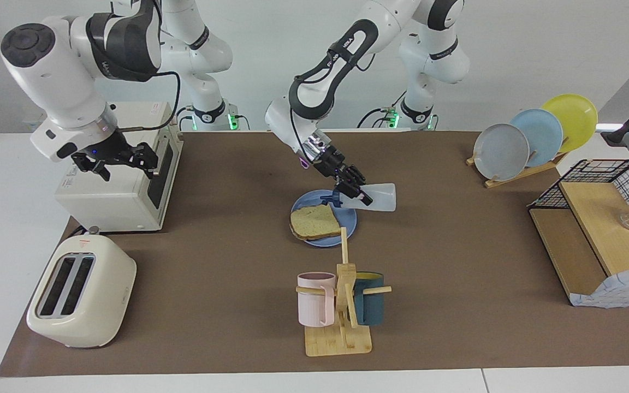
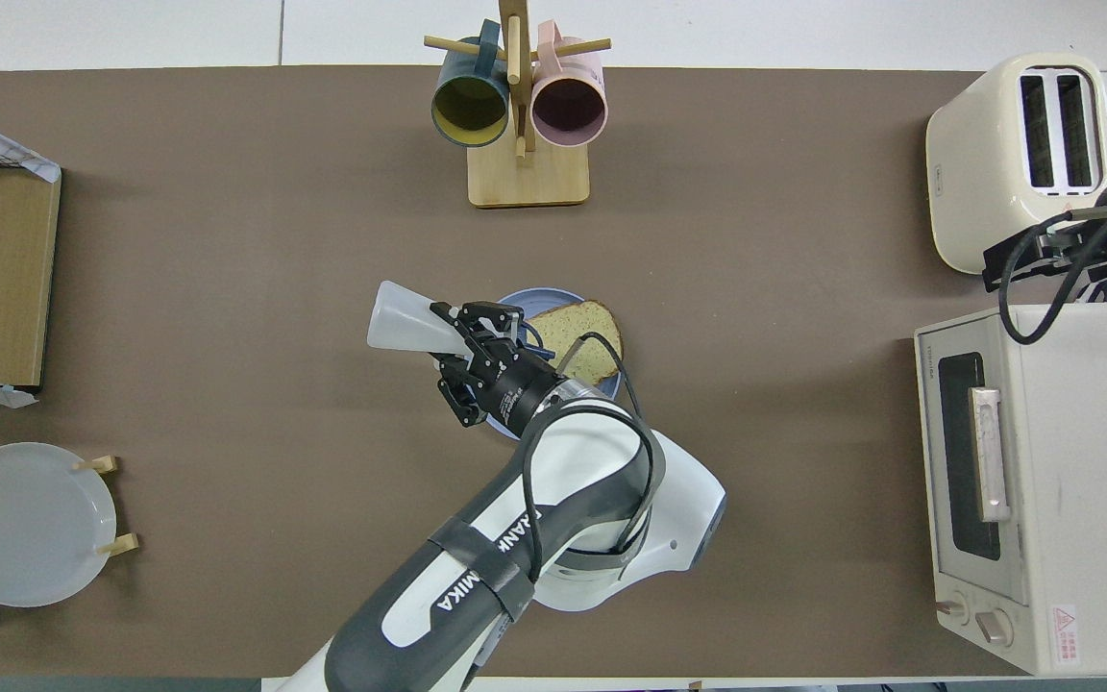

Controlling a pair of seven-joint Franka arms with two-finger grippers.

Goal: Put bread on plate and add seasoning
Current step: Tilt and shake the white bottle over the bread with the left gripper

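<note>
We find the left gripper (image 1: pixel 359 192) clamped on the seasoning bottle (image 1: pixel 378 197), pinching it near the neck, just below the dark cap (image 1: pixel 332 197). The bottle lies tipped on its side in the air, cap end over the rim of the blue plate (image 1: pixel 349 217), its base pointing toward the left arm's end of the table. In the overhead view the same bottle (image 2: pixel 402 323) juts out from the fingers (image 2: pixel 473 338).

We judge the bottle light, thin-walled and squeezable. A hard pinch at mid-body would dent it, so the stiffer neck is the sound place to hold. The plastic looks smooth and may slip when tilted.

The bread (image 1: pixel 314 221) lies flat on the plate, overhanging the rim toward the right arm's end. We judge it stiff but crumbly, best taken by the crust.

The right gripper (image 1: pixel 113 157) waits with its fingers spread wide, over the toaster oven (image 1: pixel 112 185).

Count: one seasoning bottle, one slice of bread, one plate in use, three plates in the rack (image 1: pixel 535 134), two mugs on the wooden stand (image 1: pixel 339 305), one toaster (image 1: pixel 79 292), one toaster oven, one wire shelf (image 1: pixel 601 229).
</note>
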